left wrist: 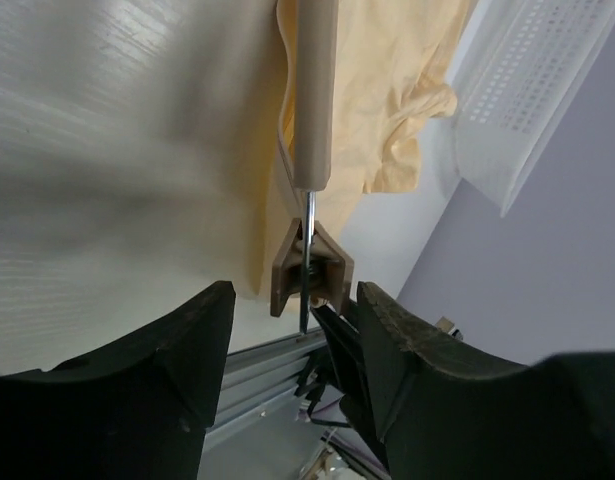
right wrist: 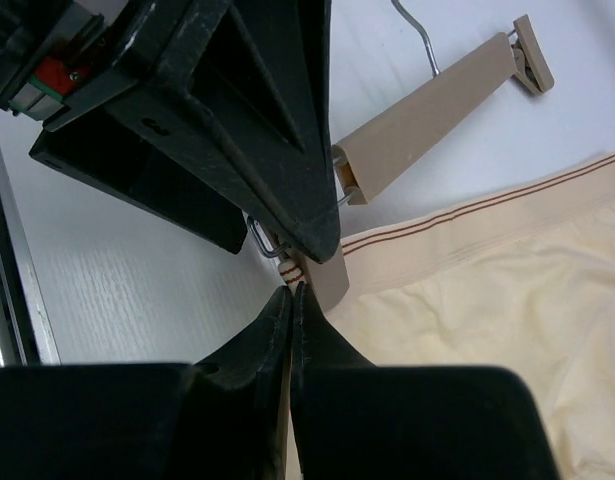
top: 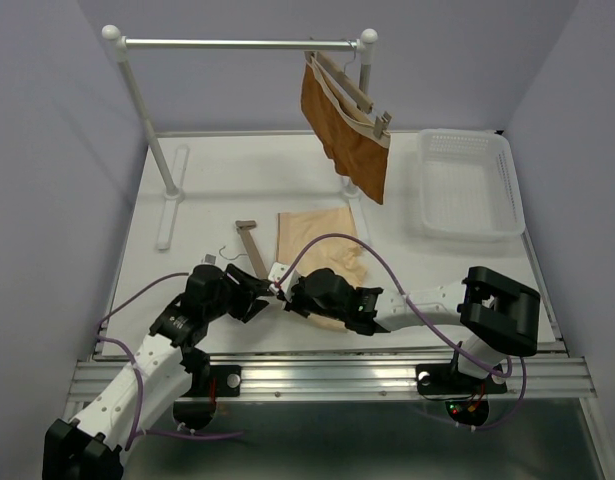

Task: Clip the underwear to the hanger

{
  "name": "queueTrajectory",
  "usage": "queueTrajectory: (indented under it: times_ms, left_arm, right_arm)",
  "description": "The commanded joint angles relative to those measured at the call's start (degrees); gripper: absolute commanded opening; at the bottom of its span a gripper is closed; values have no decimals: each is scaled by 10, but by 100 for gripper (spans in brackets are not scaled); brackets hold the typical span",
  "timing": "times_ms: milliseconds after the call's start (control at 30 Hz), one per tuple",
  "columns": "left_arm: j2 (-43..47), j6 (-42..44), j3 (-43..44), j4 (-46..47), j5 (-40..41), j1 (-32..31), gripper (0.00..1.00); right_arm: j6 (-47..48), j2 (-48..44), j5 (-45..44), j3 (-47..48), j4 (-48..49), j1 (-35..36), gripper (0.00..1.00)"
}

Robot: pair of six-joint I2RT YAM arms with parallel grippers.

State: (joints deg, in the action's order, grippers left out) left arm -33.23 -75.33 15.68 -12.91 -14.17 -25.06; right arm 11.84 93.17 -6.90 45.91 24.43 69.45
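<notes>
Underwear (top: 322, 240) lies flat mid-desk (top: 217, 180), toward the near edge. Hanger (top: 252, 245) lies just beside its left side.
Left end effector (left wrist: 295, 300): fingers wide apart, straddling the hanger's near clip (left wrist: 309, 265); contact not confirmed.
Right end effector (right wrist: 292, 295): fingers pressed together on the waistband (right wrist: 467, 215) corner.

Bright, even light; soft shadows; near fingers (left wrist: 177, 370) blurred

Wooden hanger (right wrist: 427, 115) lies flat, clip at the corner of beige underwear (right wrist: 487, 340)
</notes>
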Motion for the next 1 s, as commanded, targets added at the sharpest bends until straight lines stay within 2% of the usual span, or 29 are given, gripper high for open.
queueTrajectory:
  times_ms: [0,67,167,300,567,767,967]
  left_arm:
    - [9,6,25,-11,-9,-2,65]
    - [9,9,29,-11,-9,-2,69]
    - [4,14,35,-12,-7,-3,85]
    - [-5,25,48,-26,13,-2,99]
    - [-44,37,59,-6,54,17,99]
    - [-151,83,86,47,67,48,99]
    - [-221,113,134,67,103,65,98]
  right_arm:
    - [5,-14,11,-7,49,5,1]
    - [4,-17,17,-8,50,5,1]
    - [3,-18,18,-9,47,5,1]
    - [0,-27,14,-17,39,5,1]
    - [-10,-49,10,-38,27,5,1]
    - [-14,-62,17,-46,25,10,1]
    - [-22,-70,27,-50,24,10,1]
